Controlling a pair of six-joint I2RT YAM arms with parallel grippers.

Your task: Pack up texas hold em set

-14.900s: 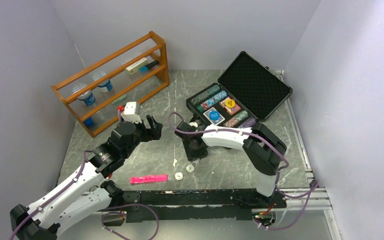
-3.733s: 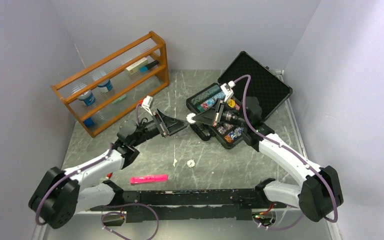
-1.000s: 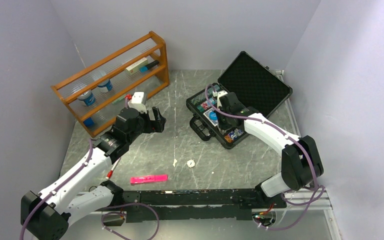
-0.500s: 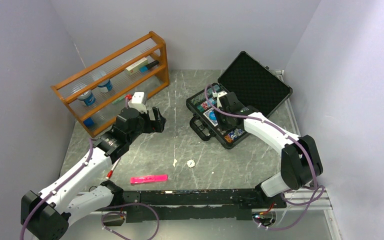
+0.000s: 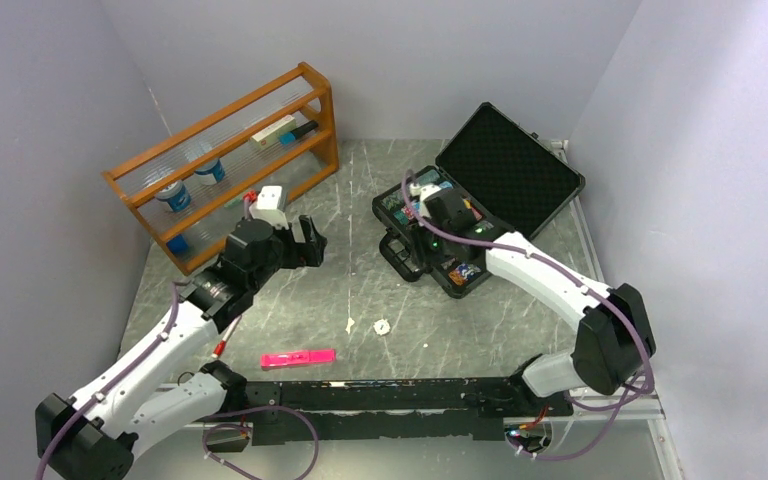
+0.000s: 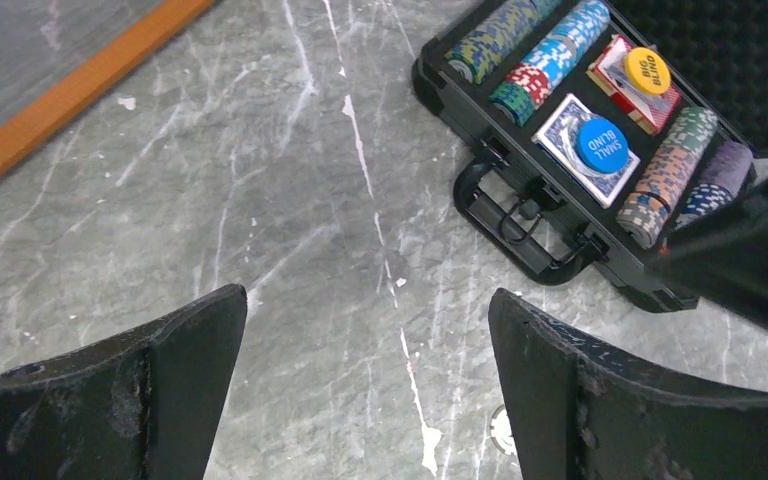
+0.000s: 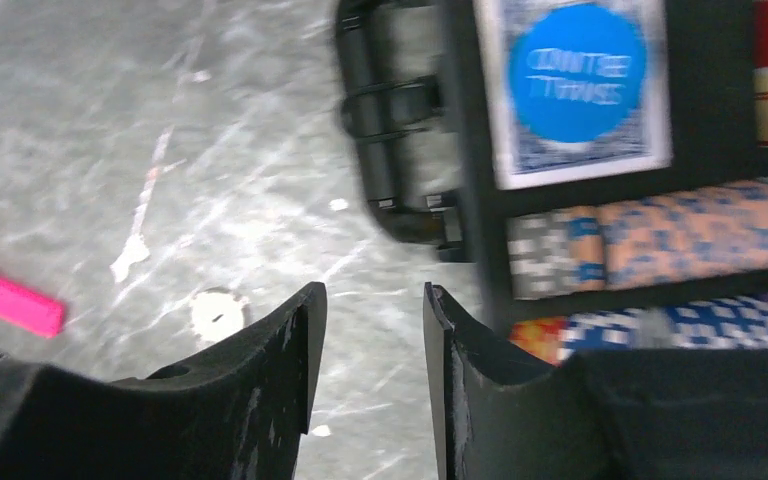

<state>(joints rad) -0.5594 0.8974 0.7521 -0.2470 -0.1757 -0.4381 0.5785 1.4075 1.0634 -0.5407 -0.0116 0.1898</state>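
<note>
The black case (image 5: 512, 165) lies open at the back right, foam lid up. In the left wrist view its tray (image 6: 438, 88) holds rows of chip stacks (image 6: 550, 60), two card decks, a blue button (image 6: 600, 145) and a yellow button (image 6: 647, 70). One small white disc (image 5: 381, 326) lies on the table in front of the case. My right gripper (image 5: 425, 232) hovers over the case's near edge, narrowly open and empty (image 7: 373, 295), with the blue button (image 7: 577, 70) and the disc (image 7: 216, 312) in its view. My left gripper (image 5: 310, 245) is wide open and empty (image 6: 368, 310) above bare table.
A wooden rack (image 5: 225, 165) with cups and markers stands at the back left. A pink marker (image 5: 298, 357) and a red-tipped pen (image 5: 222, 346) lie near the front edge. A small white scrap (image 5: 349, 324) lies beside the disc. Walls close in on three sides.
One of two white discs has left the table; my right gripper carried it to the case. Lately it shifted slightly left over the case's near edge. The left arm barely moved.
</note>
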